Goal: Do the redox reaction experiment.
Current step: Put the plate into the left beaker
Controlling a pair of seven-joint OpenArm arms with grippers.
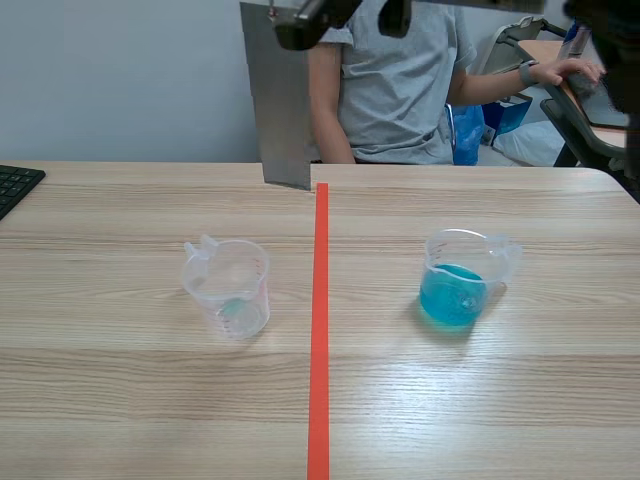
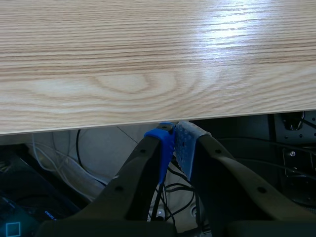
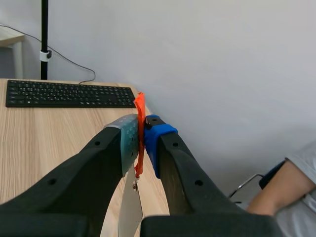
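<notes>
A clear plastic beaker (image 1: 229, 287) with only a faint trace at its bottom stands left of the tape line. Right of the line stands a second beaker (image 1: 457, 278), partly filled with blue liquid. A grey metal sheet (image 1: 278, 100) hangs upright over the table's far side, its lower edge well above the wood. My right gripper (image 1: 300, 20), raised across the top, is shut on the sheet's orange tab (image 3: 140, 133), and the sheet (image 3: 129, 212) dangles below the pads. My left gripper (image 2: 174, 134) is shut on nothing, out past a table edge.
A person in a grey shirt (image 1: 400, 80) sits across the table, one hand resting on a chair at the far right. A black keyboard (image 1: 15, 185) lies at the table's far left edge and also shows as the keyboard (image 3: 69, 94) ahead of the right gripper. Cables lie under the table (image 2: 123, 163).
</notes>
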